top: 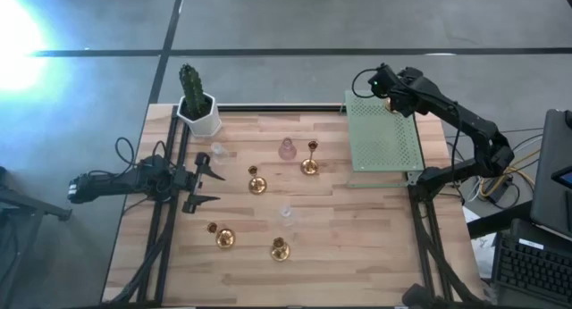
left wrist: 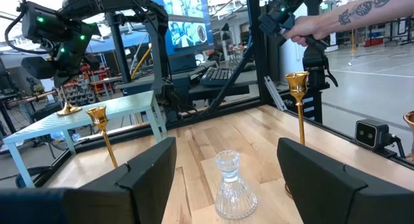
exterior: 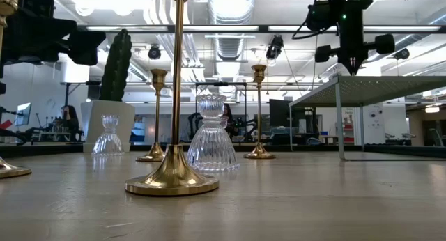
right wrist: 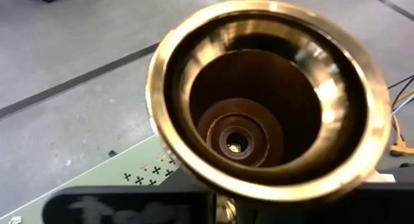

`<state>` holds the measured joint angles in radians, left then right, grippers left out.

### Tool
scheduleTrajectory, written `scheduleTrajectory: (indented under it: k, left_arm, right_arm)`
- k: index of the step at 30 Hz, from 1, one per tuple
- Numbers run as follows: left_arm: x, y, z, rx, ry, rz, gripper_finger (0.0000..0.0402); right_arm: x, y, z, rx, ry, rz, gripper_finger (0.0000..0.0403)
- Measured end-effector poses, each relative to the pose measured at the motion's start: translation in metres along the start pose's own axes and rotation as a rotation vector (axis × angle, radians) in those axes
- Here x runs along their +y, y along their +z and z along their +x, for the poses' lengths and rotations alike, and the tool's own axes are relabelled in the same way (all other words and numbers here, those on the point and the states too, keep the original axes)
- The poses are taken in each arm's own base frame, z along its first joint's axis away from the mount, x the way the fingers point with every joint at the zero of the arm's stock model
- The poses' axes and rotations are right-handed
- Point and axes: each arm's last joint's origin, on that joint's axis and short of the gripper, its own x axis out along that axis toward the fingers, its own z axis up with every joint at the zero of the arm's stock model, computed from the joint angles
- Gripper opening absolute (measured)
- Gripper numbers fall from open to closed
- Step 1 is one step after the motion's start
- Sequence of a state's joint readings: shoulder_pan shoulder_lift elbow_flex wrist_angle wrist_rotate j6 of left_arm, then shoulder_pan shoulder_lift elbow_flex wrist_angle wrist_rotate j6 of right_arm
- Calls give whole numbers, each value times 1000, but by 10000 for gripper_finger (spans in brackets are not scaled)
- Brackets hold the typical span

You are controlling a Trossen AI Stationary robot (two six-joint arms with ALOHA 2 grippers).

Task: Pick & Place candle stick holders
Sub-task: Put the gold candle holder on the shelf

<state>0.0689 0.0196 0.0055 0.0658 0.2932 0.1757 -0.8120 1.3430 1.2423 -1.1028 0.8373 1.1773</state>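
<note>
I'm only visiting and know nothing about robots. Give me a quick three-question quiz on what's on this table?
1. True or false: the left pincer stands shut.
2. What plant grows in the white pot at a table corner?
3. The right pincer, shut on a gold candle holder, hangs over: A bare wood, B the green perforated shelf, C the pot.
Key: 1 false, it is open; 2 a cactus; 3 B.

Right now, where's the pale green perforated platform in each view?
High view: pale green perforated platform at table's top right.
Low view: right, on legs.
Left wrist view: left side.
Right wrist view: lower-left strip.
Shared landmark: right pincer holding a gold candle holder above it.
</note>
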Motion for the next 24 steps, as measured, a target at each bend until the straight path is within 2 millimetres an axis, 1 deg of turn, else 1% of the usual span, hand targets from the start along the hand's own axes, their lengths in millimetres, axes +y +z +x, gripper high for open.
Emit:
scheduleTrajectory:
  k: [8,13,17,24]
  left_arm:
    - [0,0,0,0,0,0,273]
    - [0,0,0,0,0,0,273]
    - [0,0,0,0,0,0,273]
    - [0,0,0,0,0,0,273]
  right_arm:
    - [1,1,0,-23,4,13,35]
    - [3,2,0,-34,12,16,56]
    - [4,3,0,-42,22,-13,89]
    - [6,7,-3,-52,38,-45,167]
